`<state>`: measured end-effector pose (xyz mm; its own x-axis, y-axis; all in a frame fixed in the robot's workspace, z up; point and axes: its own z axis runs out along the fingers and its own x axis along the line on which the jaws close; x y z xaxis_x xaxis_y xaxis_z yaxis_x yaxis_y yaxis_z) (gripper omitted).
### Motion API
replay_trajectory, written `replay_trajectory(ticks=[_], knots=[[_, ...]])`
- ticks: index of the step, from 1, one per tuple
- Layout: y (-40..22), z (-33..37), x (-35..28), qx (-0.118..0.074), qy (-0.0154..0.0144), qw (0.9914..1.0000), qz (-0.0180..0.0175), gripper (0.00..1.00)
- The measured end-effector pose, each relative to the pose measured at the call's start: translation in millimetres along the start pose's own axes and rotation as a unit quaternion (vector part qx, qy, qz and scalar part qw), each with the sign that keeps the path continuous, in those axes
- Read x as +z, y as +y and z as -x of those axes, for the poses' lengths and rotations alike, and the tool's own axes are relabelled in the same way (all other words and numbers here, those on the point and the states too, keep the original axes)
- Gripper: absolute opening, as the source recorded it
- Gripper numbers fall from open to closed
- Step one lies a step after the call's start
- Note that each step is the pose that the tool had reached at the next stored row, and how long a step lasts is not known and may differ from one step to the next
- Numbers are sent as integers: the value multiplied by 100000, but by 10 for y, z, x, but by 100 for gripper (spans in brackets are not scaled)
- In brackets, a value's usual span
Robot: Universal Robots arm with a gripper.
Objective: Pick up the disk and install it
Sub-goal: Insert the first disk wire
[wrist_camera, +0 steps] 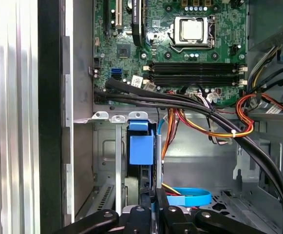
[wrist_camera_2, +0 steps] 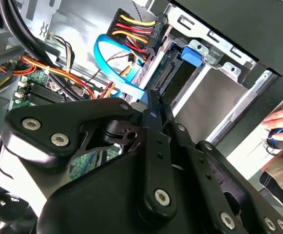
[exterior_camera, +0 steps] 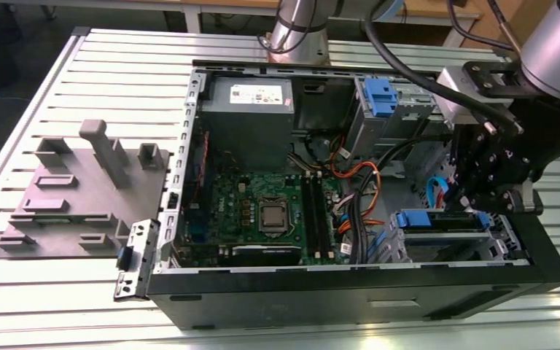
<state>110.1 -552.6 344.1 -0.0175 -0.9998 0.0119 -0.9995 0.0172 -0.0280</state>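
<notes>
The disk (exterior_camera: 440, 219) stands on edge in the drive bay at the case's front corner, on the exterior view's right, its blue carrier frame facing up. In both wrist views the disk (wrist_camera: 140, 147) (wrist_camera_2: 164, 73) runs away from the fingertips into the bay. My black gripper (exterior_camera: 485, 206) hangs right over the disk's near end. Its fingers (wrist_camera_2: 153, 117) are pressed together, so the gripper (wrist_camera_2: 152, 97) (wrist_camera: 153, 196) is shut, with the tips at the disk's connector end. Whether they pinch the carrier's edge is hidden.
The open computer case (exterior_camera: 358, 295) lies on a slatted metal table (exterior_camera: 47, 306). A light-blue data cable (wrist_camera_2: 113, 68) and red-yellow power wires (wrist_camera_2: 131, 29) hang beside the bay. A blue release latch sits on the upper bay. A grey fixture (exterior_camera: 76, 197) stands left. A hand (wrist_camera_2: 282, 119) rests outside the case.
</notes>
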Motion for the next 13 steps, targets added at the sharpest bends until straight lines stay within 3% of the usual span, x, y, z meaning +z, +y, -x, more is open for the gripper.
replay_trajectory(ticks=[13], knots=[[1,-8,53,2,-13,100000,3,16]])
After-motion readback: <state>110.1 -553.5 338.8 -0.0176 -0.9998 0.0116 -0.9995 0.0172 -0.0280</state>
